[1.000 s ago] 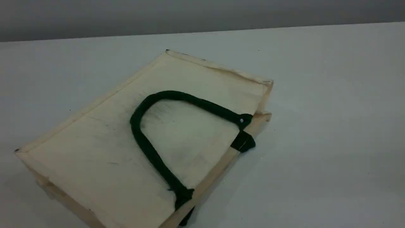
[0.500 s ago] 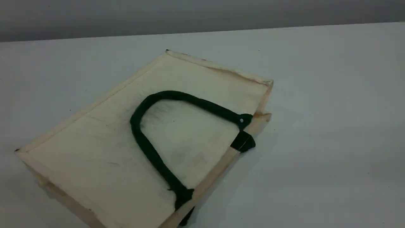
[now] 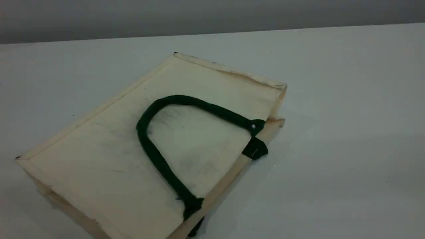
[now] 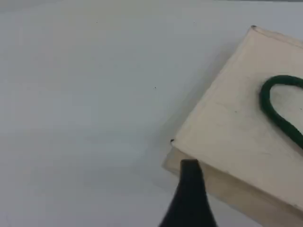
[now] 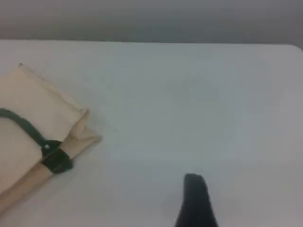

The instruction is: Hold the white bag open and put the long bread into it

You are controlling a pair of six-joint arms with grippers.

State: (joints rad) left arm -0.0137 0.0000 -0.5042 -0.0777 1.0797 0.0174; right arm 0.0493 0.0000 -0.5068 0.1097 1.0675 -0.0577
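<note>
The white bag (image 3: 99,156) lies flat on the table, its mouth edge toward the right, and it looks closed. One dark green rope handle (image 3: 156,159) is folded back over its top side. In the left wrist view the bag (image 4: 236,137) fills the right half, and my left gripper's dark fingertip (image 4: 191,170) hangs just in front of its near corner with nothing in it. In the right wrist view the bag (image 5: 28,109) and a green tab (image 5: 57,158) sit at the left. My right fingertip (image 5: 194,187) is over bare table, well right of them. The long bread is out of view.
The white table (image 3: 348,132) stretches right of the bag, and its far edge meets a grey wall (image 3: 212,13). Neither arm shows in the scene view.
</note>
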